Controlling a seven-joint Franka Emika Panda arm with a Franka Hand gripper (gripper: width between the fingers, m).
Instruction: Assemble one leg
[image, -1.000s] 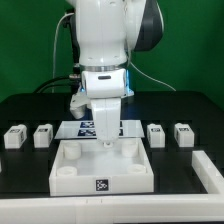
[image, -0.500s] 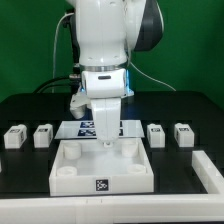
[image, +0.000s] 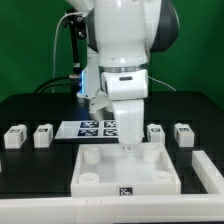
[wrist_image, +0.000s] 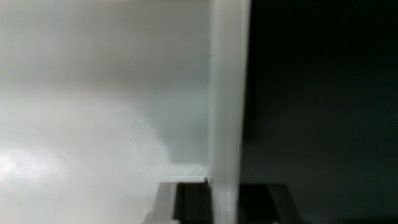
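Note:
Four small white legs with tags stand in a row: two at the exterior view's left (image: 14, 136) (image: 43, 134) and two at the right (image: 156, 133) (image: 183, 132). The large white square tray-like part (image: 100, 178) with round corner sockets lies in front of them. My gripper (image: 128, 146) is shut on the tray part's back wall, near the middle of that wall. In the wrist view the thin white wall (wrist_image: 226, 90) runs between my dark fingers (wrist_image: 192, 202), and my gripper (wrist_image: 224, 202) pinches it. No leg is held.
The marker board (image: 92, 127) lies behind the tray part, partly hidden by the arm. A white bracket (image: 208, 168) stands at the table's front right, close to the tray part's right side. Cables hang behind the arm.
The arm has moved to the exterior view's right and the tray part has slid right with it, from the middle toward the white bracket. The legs have not moved.

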